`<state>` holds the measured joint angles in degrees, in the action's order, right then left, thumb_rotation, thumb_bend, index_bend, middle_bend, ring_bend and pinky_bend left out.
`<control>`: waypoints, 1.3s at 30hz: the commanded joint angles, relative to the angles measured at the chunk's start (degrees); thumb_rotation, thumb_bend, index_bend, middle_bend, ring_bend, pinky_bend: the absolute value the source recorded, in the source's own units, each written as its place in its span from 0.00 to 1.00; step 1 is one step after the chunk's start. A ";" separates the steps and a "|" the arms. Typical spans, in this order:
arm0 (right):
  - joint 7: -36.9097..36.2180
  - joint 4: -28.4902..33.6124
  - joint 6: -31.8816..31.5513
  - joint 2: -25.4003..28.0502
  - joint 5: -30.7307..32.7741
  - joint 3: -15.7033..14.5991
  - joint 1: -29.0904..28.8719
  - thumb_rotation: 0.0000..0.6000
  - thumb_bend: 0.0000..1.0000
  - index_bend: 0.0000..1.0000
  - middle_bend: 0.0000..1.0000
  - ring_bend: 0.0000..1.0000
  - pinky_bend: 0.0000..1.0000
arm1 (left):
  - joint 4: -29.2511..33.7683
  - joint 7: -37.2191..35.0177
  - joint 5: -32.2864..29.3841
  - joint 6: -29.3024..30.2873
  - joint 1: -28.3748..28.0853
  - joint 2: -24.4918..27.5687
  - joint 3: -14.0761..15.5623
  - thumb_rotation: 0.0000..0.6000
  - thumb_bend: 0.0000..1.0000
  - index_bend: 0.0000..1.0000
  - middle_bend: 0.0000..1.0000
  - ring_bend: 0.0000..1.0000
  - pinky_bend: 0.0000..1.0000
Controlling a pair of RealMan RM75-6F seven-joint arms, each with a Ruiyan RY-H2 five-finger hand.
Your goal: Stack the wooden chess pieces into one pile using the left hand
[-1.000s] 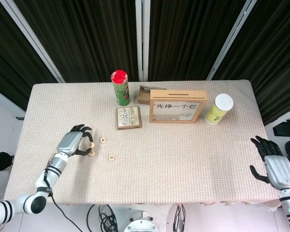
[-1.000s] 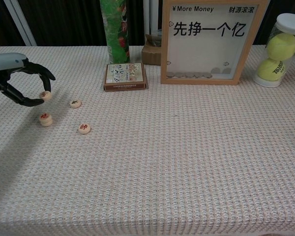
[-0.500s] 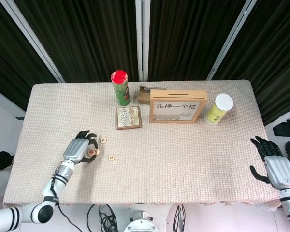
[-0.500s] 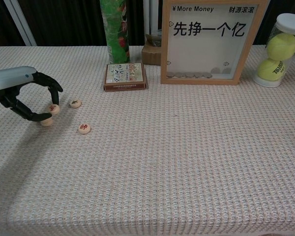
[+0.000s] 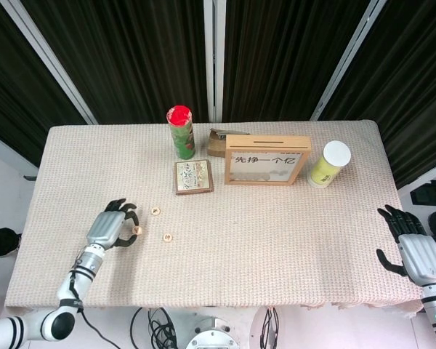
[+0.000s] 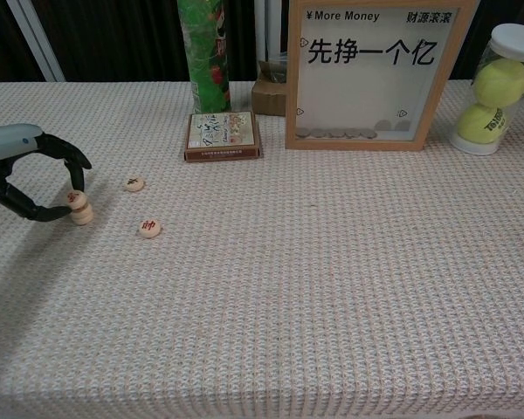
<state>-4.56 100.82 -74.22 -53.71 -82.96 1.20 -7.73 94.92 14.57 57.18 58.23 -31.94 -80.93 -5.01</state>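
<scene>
Now | left robot hand point(image 6: 22, 170) pinches top chess piece point(image 6: 76, 199) on stack | right robot hand point(image 5: 416, 247) open

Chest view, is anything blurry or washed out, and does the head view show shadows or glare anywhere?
Chest view: sharp throughout, the red characters on the chess pieces legible; a soft shadow spreads on the cloth below the left hand; the tennis ball tube's white lid looks bright but not blown out. Head view: even light, faint shadows, pieces too small to read, no obvious glare; the curtains behind stay very dark.
</scene>
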 commanded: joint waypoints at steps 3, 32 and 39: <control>0.08 0.05 -0.04 -0.03 0.00 0.01 0.02 1.00 0.34 0.00 0.00 0.00 0.00 | -1.94 -1.31 0.37 -0.25 0.35 -1.05 -0.08 1.00 0.33 0.49 0.17 0.00 0.01; 0.24 0.22 0.59 0.33 0.63 0.02 -0.11 1.00 0.34 0.00 0.00 0.00 0.00 | -4.07 -3.08 0.50 -2.70 0.15 -1.27 -0.65 1.00 0.33 0.44 0.17 0.00 0.01; 0.22 0.19 0.66 0.34 0.71 0.05 -0.14 1.00 0.34 0.00 0.00 0.00 0.00 | -3.63 -3.50 0.98 -2.64 0.29 -0.88 -0.71 1.00 0.33 0.43 0.17 0.00 0.01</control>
<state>-4.34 101.01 -73.55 -53.37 -82.24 1.24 -7.87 91.24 11.13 58.11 55.57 -31.66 -81.86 -5.68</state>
